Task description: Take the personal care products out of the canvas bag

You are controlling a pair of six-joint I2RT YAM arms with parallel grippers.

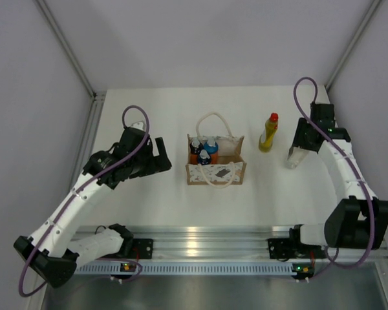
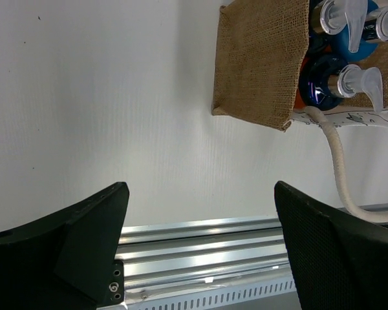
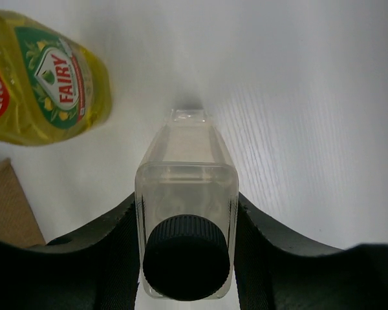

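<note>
Three blue and orange bottles (image 1: 201, 152) sit inside the canvas bag (image 1: 215, 173), packed in its left half. Two products are already out, to its right. Left of the bag, the left gripper (image 2: 200, 194) hangs wide open and empty. Reaching in from there could snag the rope handle (image 2: 336, 161) and drag the light bag along. Right of the bag, the right gripper (image 3: 186, 219) clamps the whitish bottle (image 3: 186, 155), whose base seems to rest on the table (image 1: 149, 206). A crooked release could tip it into the yellow bottle (image 3: 42, 84) standing near it, farther back. The table is plain matte white, with an aluminium rail (image 1: 200, 236) along its near edge. Pale grey walls (image 1: 200, 39) close in behind the bag.
</note>
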